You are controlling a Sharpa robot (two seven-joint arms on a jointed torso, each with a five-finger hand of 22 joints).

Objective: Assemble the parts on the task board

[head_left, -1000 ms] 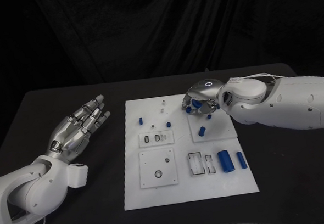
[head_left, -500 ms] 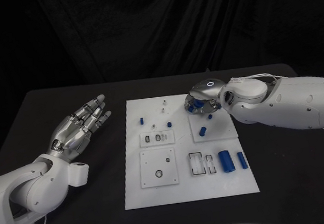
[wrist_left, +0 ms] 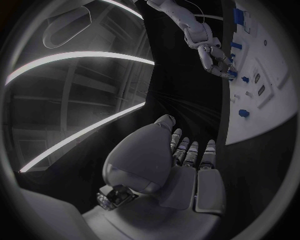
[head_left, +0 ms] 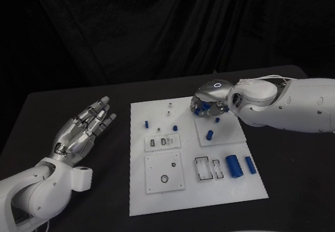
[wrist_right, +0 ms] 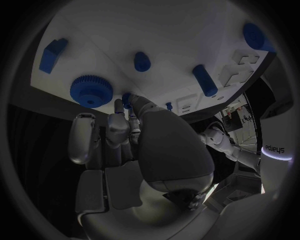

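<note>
- Centrally, the black table (head_left: 59, 106) is being occupied by the white task board (head_left: 195, 195), with blue parts scattered over its far and right areas.
- The left hand (head_left: 81, 132) is being held above the table just left of the board, its fingers stretched out and apart, with nothing being gripped.
- The right hand (head_left: 207, 104) is being held low over the board's far right corner, its fingers (wrist_right: 122, 122) being curled down toward a small blue part (wrist_right: 127, 99); whether that part is actually being pinched cannot be told, since the contact is being hidden by the hand itself.
- A blue gear (wrist_right: 91, 89) is lying just beside those fingertips, and a blue block (wrist_right: 52, 54) is lying a little farther off.
- Two blue cylinders (head_left: 232, 167) are lying side by side near the board's right edge, and a short blue peg (head_left: 209, 135) is lying between them and the hand.
- As a judgement, the small part is at risk of being nudged aside or tipped if the fingers are closed off-centre, and the neighbouring gear is at risk of being knocked by them.
</note>
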